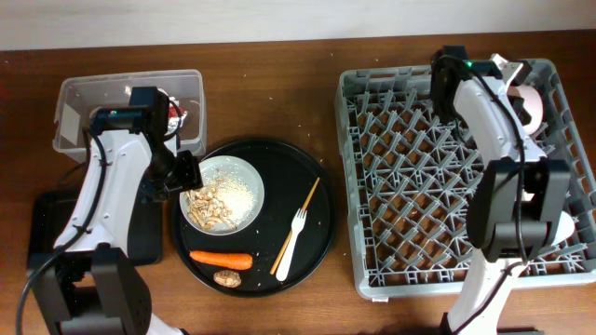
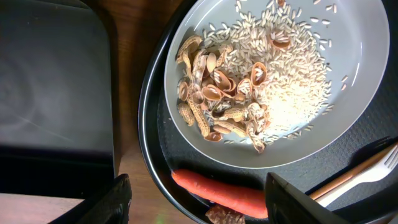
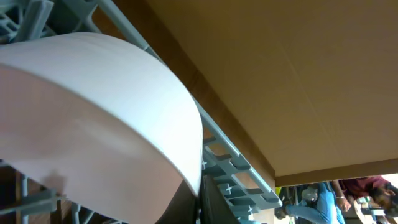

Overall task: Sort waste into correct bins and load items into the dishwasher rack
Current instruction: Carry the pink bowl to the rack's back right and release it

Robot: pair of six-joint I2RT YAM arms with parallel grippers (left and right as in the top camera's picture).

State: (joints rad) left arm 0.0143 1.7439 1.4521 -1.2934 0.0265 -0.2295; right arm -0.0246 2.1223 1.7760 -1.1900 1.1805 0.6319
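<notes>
Two steps running.

Right pincer is pressed together, apparently pinching the bowl by its rim at the rack's far-right corner. Bowl is tipped on edge among the pegs; can't tell which way its mouth faces.

Left pincer is spread, hovering over the plate's left rim, touching nothing. Plate sits on the left side of the round tray, scraps on it.

My read: plate is next. Scraps go to the tub or black bin first, so grip the rim and keep it level.

Carrot lies along the tray's near edge, long axis left-right. Fork lies diagonal, tines toward the far edge.
</notes>
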